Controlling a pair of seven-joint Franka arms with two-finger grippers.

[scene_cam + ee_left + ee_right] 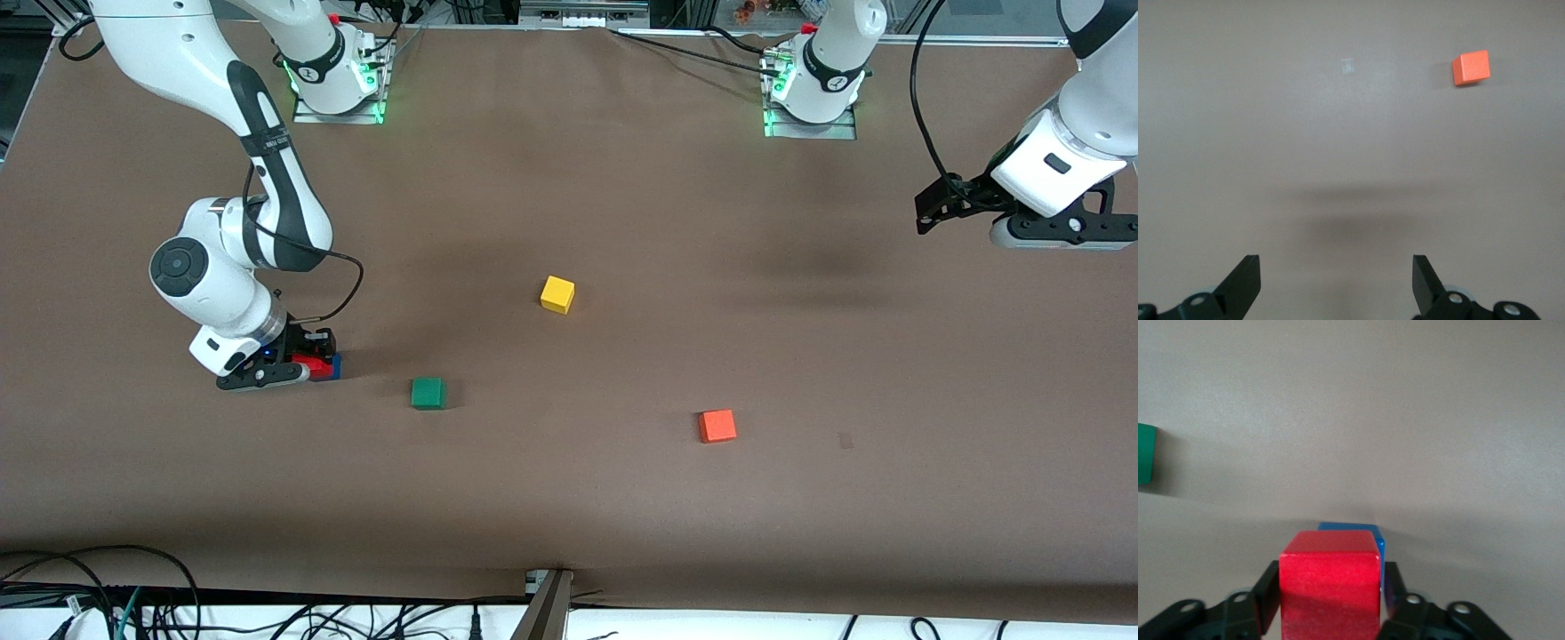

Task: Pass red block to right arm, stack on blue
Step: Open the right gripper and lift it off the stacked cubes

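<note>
The small glossy pure-red cube [1330,583] sits between the black fingers [1265,597] of the right gripper [307,363], which are opening to let go of it; its top face and one vertical face show, with crisp edges and a faint sheen. It is low over the small solid blue cube [1358,532], whose top edge and one side peek out just past the red one. In the front view the red cube [313,364] covers most of the blue cube [335,365]; whether the two touch cannot be told.

Taking the blue cube as landmark: the small dark green cube [428,392] lies near it, toward the left arm's end of the brown table [622,222] and slightly nearer the front camera. The yellow cube [557,293] lies farther from that camera than the blue one, the orange-red cube [717,425] nearer to it; both are well apart from it.

The left gripper [1337,283] waits with fingers spread and nothing between them, high over the tabletop at the left arm's end.
</note>
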